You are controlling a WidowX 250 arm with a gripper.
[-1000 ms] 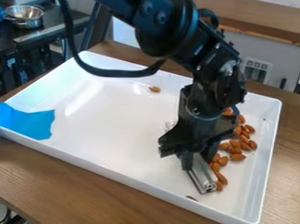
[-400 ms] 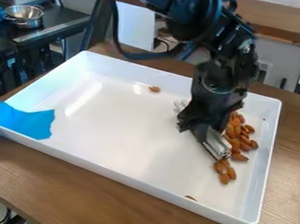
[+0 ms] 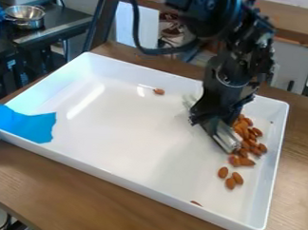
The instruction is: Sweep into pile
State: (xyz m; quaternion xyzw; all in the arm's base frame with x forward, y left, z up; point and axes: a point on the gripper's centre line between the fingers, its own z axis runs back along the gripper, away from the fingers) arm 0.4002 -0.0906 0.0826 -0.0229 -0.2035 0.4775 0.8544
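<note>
Metal bar (image 3: 226, 137) shifts up and right, long axis slanting upper-left to lower-right; gripper (image 3: 209, 120) clamps it beside almonds (image 3: 246, 162).

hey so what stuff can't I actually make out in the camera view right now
Camera view: the middle of the metal bar, hidden by the gripper.
Camera view: the exact count of almonds; they overlap, and the bar may cover some.
Camera view: the left end of the blue sheet, cut off by the left edge.
</note>
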